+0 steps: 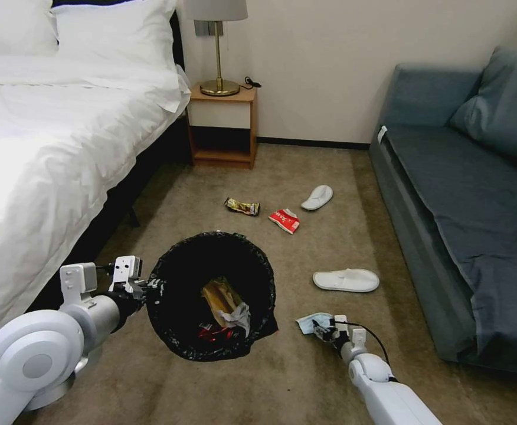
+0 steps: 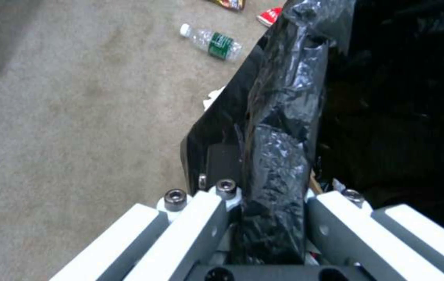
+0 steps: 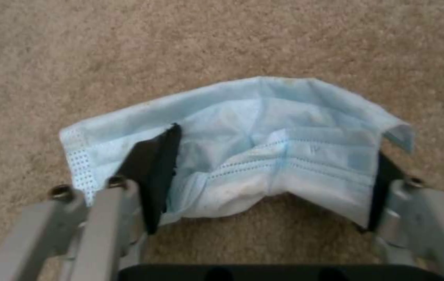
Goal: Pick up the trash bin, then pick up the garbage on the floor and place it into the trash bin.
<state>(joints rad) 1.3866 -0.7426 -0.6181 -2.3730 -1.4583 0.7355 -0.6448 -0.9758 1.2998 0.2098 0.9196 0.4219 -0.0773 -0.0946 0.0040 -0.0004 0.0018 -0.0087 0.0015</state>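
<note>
the left arm reaches forward from the lower left, its elbow joint bulking large and its wrist level, with the left gripper [image 1: 143,289] clamped tight on the rim of the trash bin [image 1: 176,277], one finger [image 2: 201,222] on each side of the black bag. the right arm stretches low from the lower right, wrist angled down toward the floor, and the right gripper [image 1: 323,330] has its jaws spread wide around the blue mask [image 3: 263,156], fingers [image 3: 151,171] touching its folds

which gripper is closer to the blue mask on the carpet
Right. The right gripper is down at the blue mask, its open fingers straddling it on the floor. The left gripper is off across the trash bin, shut on its rim.
</note>
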